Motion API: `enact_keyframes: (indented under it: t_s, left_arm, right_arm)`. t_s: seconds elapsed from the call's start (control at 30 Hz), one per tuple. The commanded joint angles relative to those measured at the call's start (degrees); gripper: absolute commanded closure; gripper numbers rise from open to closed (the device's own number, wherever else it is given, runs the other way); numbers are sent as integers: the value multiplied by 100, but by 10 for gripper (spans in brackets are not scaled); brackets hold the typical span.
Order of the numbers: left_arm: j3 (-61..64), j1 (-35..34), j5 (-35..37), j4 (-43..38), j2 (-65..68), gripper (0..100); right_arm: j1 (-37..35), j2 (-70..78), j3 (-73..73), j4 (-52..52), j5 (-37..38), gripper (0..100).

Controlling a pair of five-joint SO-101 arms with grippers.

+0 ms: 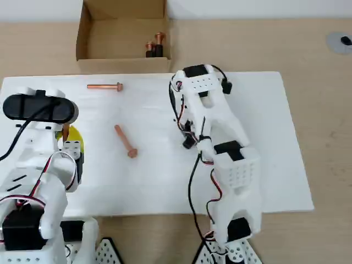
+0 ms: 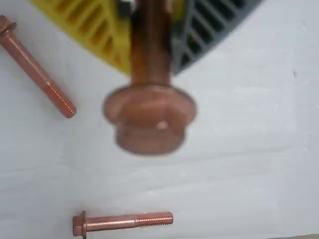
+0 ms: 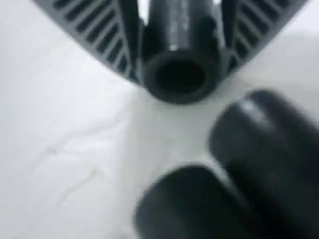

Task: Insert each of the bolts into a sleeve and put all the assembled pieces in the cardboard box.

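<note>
- High view: cardboard box (image 1: 83, 41) at the far side of the table (image 1: 319, 99), just beyond the white mat (image 1: 264, 165). Inside, against the near wall, what look like two assembled pieces (image 1: 154, 45), copper heads over dark bodies.
- Same view: on the mat, a far bolt (image 1: 104, 86) lying level near the box and a slanted bolt (image 1: 125, 141) nearer the middle, well apart. Left arm (image 1: 49, 165) at the mat's left edge, right arm (image 1: 220, 137) stretched over the centre.
- Left wrist view: left gripper (image 2: 149, 45) closed on a held bolt (image 2: 149, 114), shank pinched between the yellow and grey fingers, flanged head toward the camera, over the mat. The two loose bolts beyond it, neither touching it.
- Right wrist view: right gripper (image 3: 179, 35) clamped around a black held sleeve (image 3: 180, 74), open bore facing the camera. Two spare sleeves (image 3: 264, 144) lying close together on the mat just beside it.
- Progress, as a judgement: seemingly two pieces done and boxed. Third bolt and sleeve picked up, one per arm, but not yet joined. Two bolts and two sleeves left to pair, then three pieces to box.
</note>
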Motion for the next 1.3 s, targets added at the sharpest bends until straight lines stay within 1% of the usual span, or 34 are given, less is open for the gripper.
enact_keyframes:
  t_s: [0.0, 0.07, 0.2, 0.33, 0.4, 0.47, 0.57, 0.63, 0.7, 0.83, 0.97, 1.03, 1.17, 1.27]
  left_arm:
    - [-158, -88, 0, -35, -48, 994]
    - [-360, -88, 18, -35, -57, 994]
    - [-756, -88, 308, -35, -57, 994]
    - [-862, -79, 325, -62, -57, 993]
    - [-862, -114, 378, -299, -57, 993]
    - [-905, -422, 774, -659, -127, 993]
    - [-862, -862, 1591, -1371, -330, 993]
    - [-782, -932, 2013, -1793, -409, 991]
    - [-615, -809, 2198, -2242, -479, 991]
    - [-53, -237, 2198, -3314, -497, 991]
    - [422, 299, 2198, -4229, -462, 992]
    - [501, 527, 2198, -4396, -462, 993]
    - [519, 862, 2198, -4396, -462, 993]
    - [527, 888, 2198, -4396, -462, 993]
  right_arm:
    - [-92, -57, -1191, 369, 431, 989]
    - [-110, -57, -2026, 484, 791, 989]
    - [-119, -224, -3688, 484, 1626, 989]
    - [-171, -505, -5077, 484, 2558, 989]
    - [-198, -690, -5851, 484, 3042, 989]
    - [-312, -804, -6642, 457, 3508, 989]
    - [-637, -822, -7767, 466, 4202, 989]
    - [-875, -980, -7653, 475, 4624, 989]
    - [-1103, -1262, -7688, 484, 4870, 989]
    - [-1455, -1525, -7688, 484, 5213, 989]
    - [-1560, -1877, -7670, 492, 5477, 989]
    - [-1569, -2035, -7670, 492, 5626, 989]
    - [-1578, -2431, -7521, 501, 5600, 989]
    - [-1560, -2844, -6747, 510, 5433, 989]
